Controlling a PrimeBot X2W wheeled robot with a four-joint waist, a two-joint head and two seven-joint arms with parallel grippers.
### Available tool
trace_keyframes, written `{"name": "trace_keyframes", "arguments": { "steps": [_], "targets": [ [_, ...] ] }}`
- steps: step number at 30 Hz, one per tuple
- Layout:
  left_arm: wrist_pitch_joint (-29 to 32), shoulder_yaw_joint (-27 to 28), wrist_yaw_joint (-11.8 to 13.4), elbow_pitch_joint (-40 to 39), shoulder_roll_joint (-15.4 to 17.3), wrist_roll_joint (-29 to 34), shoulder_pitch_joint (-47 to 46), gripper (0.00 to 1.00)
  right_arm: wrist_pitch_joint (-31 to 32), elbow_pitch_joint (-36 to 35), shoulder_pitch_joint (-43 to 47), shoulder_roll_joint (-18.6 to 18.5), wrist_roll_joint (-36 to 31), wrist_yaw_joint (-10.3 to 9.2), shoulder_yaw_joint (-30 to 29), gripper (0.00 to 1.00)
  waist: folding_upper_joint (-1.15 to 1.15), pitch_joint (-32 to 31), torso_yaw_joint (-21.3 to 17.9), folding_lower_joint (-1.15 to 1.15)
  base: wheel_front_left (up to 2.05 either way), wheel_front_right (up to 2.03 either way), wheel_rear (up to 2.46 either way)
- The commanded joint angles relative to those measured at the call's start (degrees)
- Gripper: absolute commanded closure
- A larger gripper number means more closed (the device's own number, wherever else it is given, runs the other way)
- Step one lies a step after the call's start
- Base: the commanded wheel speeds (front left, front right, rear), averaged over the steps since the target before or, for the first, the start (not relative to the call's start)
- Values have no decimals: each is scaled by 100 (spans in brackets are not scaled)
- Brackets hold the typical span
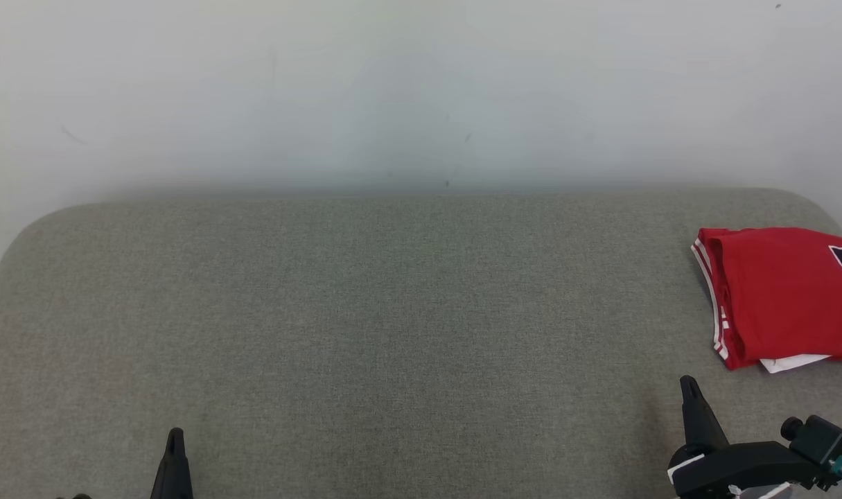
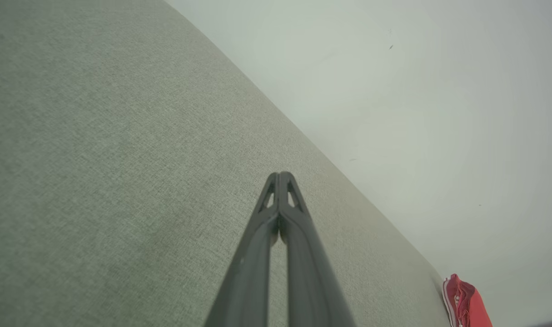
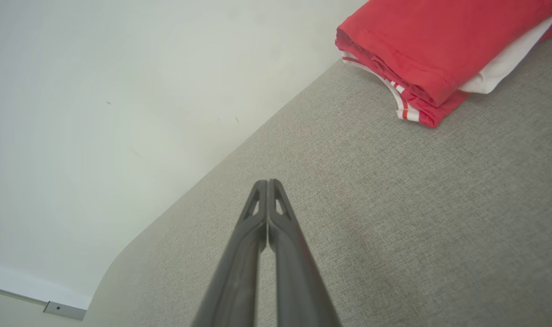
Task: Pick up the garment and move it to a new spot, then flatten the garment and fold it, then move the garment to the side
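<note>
The garment (image 1: 784, 294) is a red jersey with white trim and a dark print, folded into a compact stack at the far right of the grey fabric surface (image 1: 393, 333). In the right wrist view the garment (image 3: 439, 45) lies at the upper right, a white layer peeking from under the red. It shows small at the lower right of the left wrist view (image 2: 466, 304). My right gripper (image 1: 687, 384) is shut and empty, just in front of the garment. At the lower left, my left gripper (image 1: 176, 435) is shut and empty too. Both pairs of fingers (image 2: 280, 177) (image 3: 267, 184) are pressed together.
The grey surface has rounded far corners and ends against a pale wall (image 1: 421, 90). A strip of baseboard (image 3: 39, 297) shows past the surface's corner in the right wrist view.
</note>
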Motion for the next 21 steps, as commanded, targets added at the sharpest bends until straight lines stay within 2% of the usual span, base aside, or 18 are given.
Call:
{"name": "trace_keyframes", "arguments": {
  "steps": [1, 21],
  "targets": [
    [53, 31, -37, -25, 26, -233, -195, 100, 35, -53, -180, -21, 248, 3, -25, 100, 0, 4, -1, 0, 0, 0, 0],
    [391, 105, -68, 178, 32, -1455, -538, 100, 272, 0, -351, -26, 1621, 3, -103, 100, 0, 49, -9, 0, 0, 0, 0]
  ]
}}
